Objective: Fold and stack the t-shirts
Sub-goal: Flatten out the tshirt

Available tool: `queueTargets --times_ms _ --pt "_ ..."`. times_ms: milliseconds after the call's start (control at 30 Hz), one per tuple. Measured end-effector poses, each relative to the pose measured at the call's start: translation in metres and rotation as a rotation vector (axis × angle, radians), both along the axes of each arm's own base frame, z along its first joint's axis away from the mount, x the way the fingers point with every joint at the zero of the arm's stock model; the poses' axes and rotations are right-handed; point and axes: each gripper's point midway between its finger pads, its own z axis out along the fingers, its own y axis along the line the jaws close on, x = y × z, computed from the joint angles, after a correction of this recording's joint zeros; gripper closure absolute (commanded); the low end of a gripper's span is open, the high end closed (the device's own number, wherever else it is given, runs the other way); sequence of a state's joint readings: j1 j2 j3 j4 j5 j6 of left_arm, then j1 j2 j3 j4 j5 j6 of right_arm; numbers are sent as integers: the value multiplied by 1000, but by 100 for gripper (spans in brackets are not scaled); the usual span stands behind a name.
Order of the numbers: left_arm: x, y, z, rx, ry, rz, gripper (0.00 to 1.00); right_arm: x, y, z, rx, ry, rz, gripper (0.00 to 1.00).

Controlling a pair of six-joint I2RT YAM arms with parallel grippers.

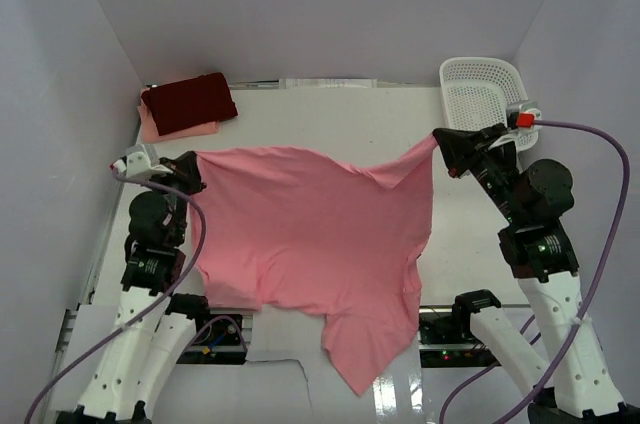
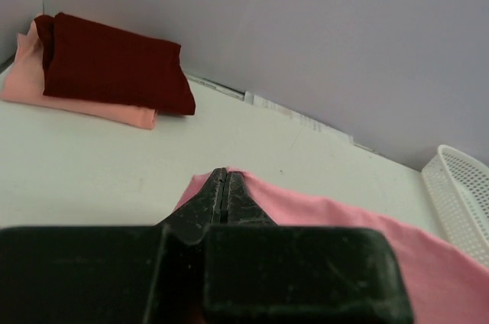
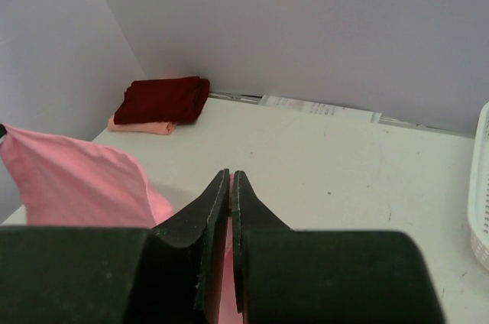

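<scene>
The soft salmon-pink cloth t-shirt (image 1: 310,234) was stretched wide between the two arms, over the middle of the white counter (image 1: 330,114). I think it was held this way to pull it flat and smooth, so it could be laid down neatly and folded. The left jaws were shut tight on one far corner of the shirt. The right jaws were shut tight on the other far corner. The edge between them sagged a little in the middle. The rest of the shirt spread back toward the arms' bases, and one long part hung past the near edge of the counter. I could not tell how much of it rested on the counter.

The folded dark maroon-red cloth t-shirt (image 1: 188,99) lay on top of the folded pale peach-pink cloth t-shirt (image 1: 180,130) in the far left corner. That looked like the stack, so two shirts seemed done and the pink one was the last to fold. The white plastic mesh basket (image 1: 483,94) stood in the far right corner, just behind the right jaws.

The left arm (image 1: 155,234) reached up along the left side, bent at the elbow, with its jaws pointing inward. The right arm (image 1: 530,204) did much the same on the right side. The two pairs of jaws were well apart.
</scene>
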State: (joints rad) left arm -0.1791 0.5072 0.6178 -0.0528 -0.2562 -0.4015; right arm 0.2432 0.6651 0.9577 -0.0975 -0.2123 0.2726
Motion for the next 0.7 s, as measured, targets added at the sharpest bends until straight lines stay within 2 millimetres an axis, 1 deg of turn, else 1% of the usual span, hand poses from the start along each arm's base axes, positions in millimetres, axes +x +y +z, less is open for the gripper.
queueTargets --times_ms 100,200,300,367,467,533,700 --pt "27 -3 -19 10 59 10 100 22 6 -3 -3 7 0 92" --pt "52 -7 -38 15 115 14 100 48 11 -14 -22 38 -2 92" --pt "76 -12 -65 29 195 13 100 78 18 -37 -47 99 -7 92" --pt "89 -14 -79 41 234 14 100 94 21 -54 -63 136 -11 92" --pt "109 -17 -88 59 257 13 100 115 24 -69 -79 167 -16 92" --pt "122 -18 -89 70 262 15 100 129 26 -76 -86 180 -20 92" --pt "156 -20 -97 89 270 21 100 167 27 -83 -92 199 -37 92"
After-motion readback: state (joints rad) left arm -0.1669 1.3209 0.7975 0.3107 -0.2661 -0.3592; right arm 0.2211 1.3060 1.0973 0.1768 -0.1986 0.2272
